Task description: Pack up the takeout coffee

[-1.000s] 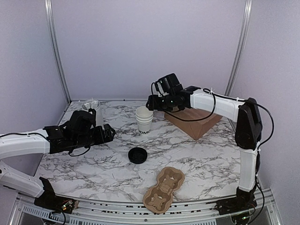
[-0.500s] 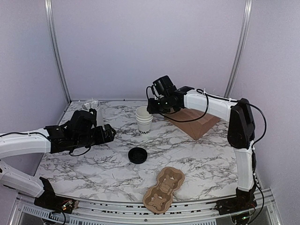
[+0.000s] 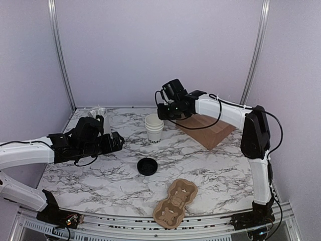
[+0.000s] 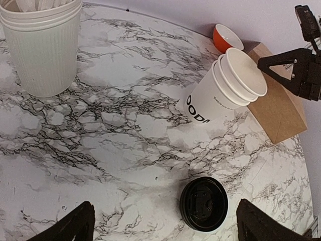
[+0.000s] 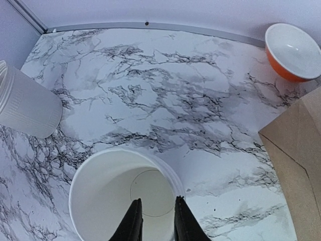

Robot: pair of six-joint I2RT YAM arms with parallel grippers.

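The takeout coffee cup (image 3: pixel 154 129) is the top of a short stack of white paper cups with black lettering, standing open at the table's middle back; it also shows in the left wrist view (image 4: pixel 215 95) and from above in the right wrist view (image 5: pixel 120 196). Its black lid (image 3: pixel 147 166) lies flat on the marble in front of it, apart from the cup (image 4: pixel 203 204). My right gripper (image 3: pixel 162 113) hovers just over the cup's right rim, its jaws a narrow gap apart and empty (image 5: pixel 156 203). My left gripper (image 3: pixel 118 142) is wide open and empty, left of the lid (image 4: pixel 164 206).
A tall ribbed white canister of sticks (image 3: pixel 99 118) stands at the back left (image 4: pixel 42 47). An orange-and-white bowl (image 5: pixel 293 50) sits at the back, beside a brown paper bag (image 3: pixel 208 128). A cardboard cup carrier (image 3: pixel 175 202) lies near the front edge.
My right gripper has hardly moved, and is still just over the cup stack. The left arm, cups and lid have hardly moved.
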